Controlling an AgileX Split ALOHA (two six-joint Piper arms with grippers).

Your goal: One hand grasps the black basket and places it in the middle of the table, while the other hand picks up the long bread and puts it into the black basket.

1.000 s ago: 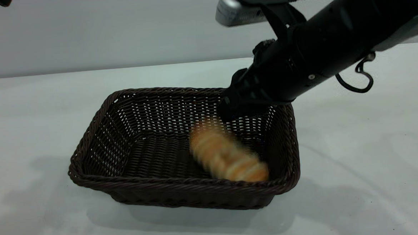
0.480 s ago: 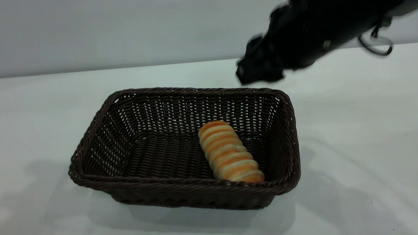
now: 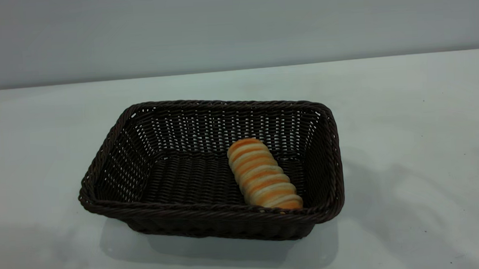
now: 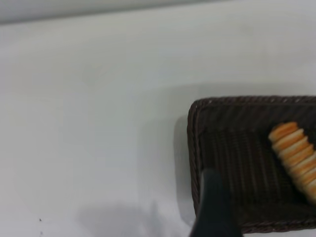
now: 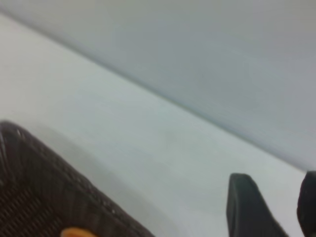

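The right arm, which hung over the far right corner of the basket half a second ago, has gone from the exterior view altogether — only the black basket [image 3: 208,173] and the long bread [image 3: 263,175] remain there on the white worktop [image 3: 408,142]. Neither has shifted since then.

The basket sits around the middle of the worktop, flat on its base, its braided rim unbroken all round. The bread lies inside it on the woven floor, in the right-hand half, running at a slant from the middle of the floor toward the near right corner, where its end rests against the foot of the near wall.

The right gripper [image 5: 276,210] shows only in its own wrist view: two dark fingers [image 5: 247,207] with a clear gap of worktop between them, spread and holding nothing. A corner of the basket [image 5: 54,173] and a sliver of bread [image 5: 74,232] lie off to one side.

In the left wrist view one dark finger [image 4: 213,207] of the left gripper crosses in front of the basket [image 4: 195,148] rim — whether that gripper is spread or closed cannot be told. The bread [image 4: 295,157] lies beyond it.
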